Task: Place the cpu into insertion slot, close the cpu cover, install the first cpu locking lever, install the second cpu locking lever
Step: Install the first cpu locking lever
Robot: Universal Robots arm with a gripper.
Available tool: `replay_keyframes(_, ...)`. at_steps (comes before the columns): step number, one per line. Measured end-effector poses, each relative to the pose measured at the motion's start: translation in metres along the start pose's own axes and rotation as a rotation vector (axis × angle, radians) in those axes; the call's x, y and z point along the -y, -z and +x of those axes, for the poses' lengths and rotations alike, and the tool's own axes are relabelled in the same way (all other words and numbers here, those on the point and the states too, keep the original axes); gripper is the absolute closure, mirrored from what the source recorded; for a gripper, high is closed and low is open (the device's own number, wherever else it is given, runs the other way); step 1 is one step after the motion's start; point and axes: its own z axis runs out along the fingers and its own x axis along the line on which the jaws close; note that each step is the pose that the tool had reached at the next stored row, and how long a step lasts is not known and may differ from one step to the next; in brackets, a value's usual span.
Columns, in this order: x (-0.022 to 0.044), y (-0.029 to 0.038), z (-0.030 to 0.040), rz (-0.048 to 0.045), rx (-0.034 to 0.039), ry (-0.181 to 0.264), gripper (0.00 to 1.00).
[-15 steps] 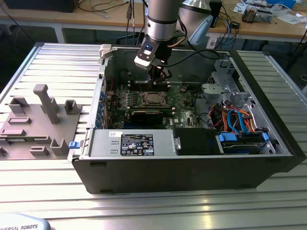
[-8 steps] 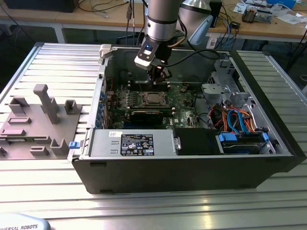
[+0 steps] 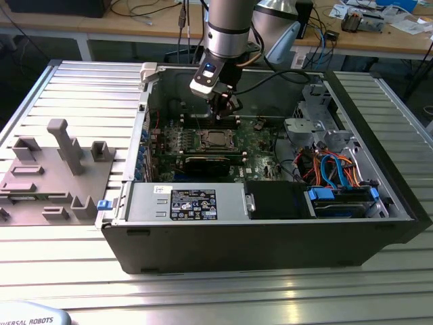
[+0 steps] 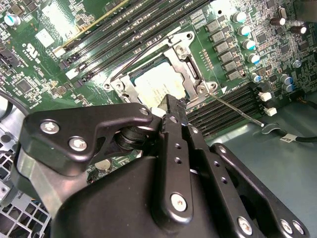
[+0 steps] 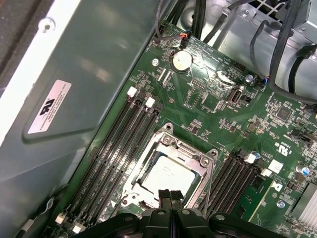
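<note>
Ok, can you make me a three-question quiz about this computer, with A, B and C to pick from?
1. Where is the cpu?
A. in the insertion slot
B. on the table outside the case
C. in a long black card slot

2. What colour is the circuit board?
A. red
B. green
C. white

3. How is the cpu cover?
A. standing up open
B. taken right off
C. lying flat over the cpu

Answers:
1 A, the silver chip sits in the square socket on the board.
2 B, the board is green in both wrist views.
3 C, the metal frame lies flat around the chip's top, which shows through its window.
</note>
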Motion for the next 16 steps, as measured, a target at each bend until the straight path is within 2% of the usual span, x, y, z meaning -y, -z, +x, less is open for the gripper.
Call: replay_keyframes(16, 0.0, 0.0, 0.0, 0.0, 0.0003, 0.01, 0.89)
